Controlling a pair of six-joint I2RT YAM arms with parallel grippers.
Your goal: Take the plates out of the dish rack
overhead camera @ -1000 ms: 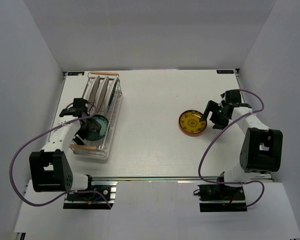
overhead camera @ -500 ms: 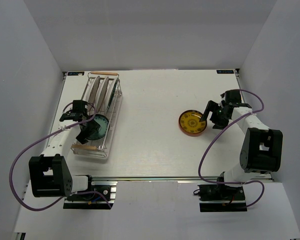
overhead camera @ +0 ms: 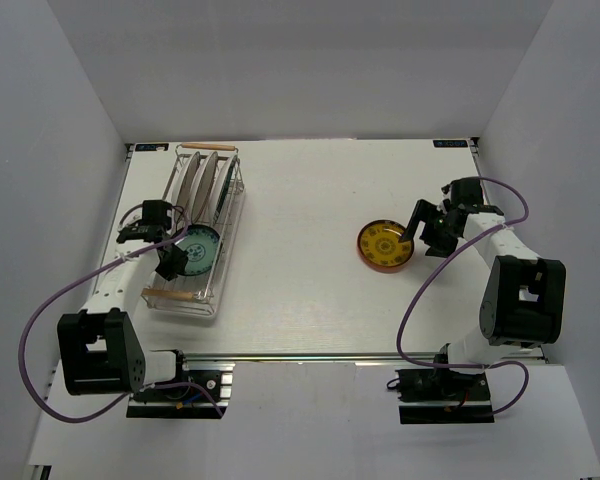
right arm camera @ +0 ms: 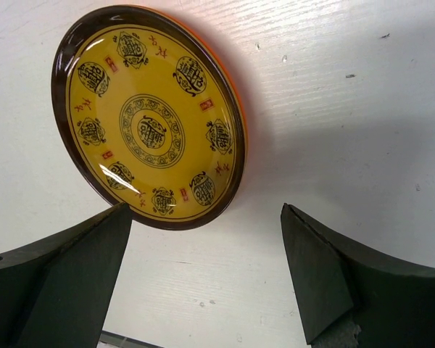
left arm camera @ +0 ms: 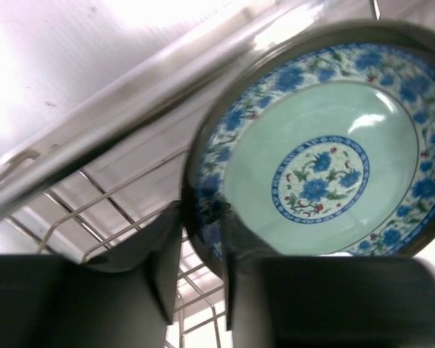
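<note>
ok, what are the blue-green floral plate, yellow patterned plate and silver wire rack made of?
blue-green floral plate: glazed ceramic or melamine, can't tell which; glossy, glare patch on face.
yellow patterned plate: likely the same; glossy, sharp highlights.
silver wire rack: polished metal; bright sheen, thin rods.

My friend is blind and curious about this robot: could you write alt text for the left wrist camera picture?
A blue-green plate with blue flowers fills the view, its dark rim between the two dark fingers of the left gripper. Behind it run the silver wires of the dish rack.
</note>
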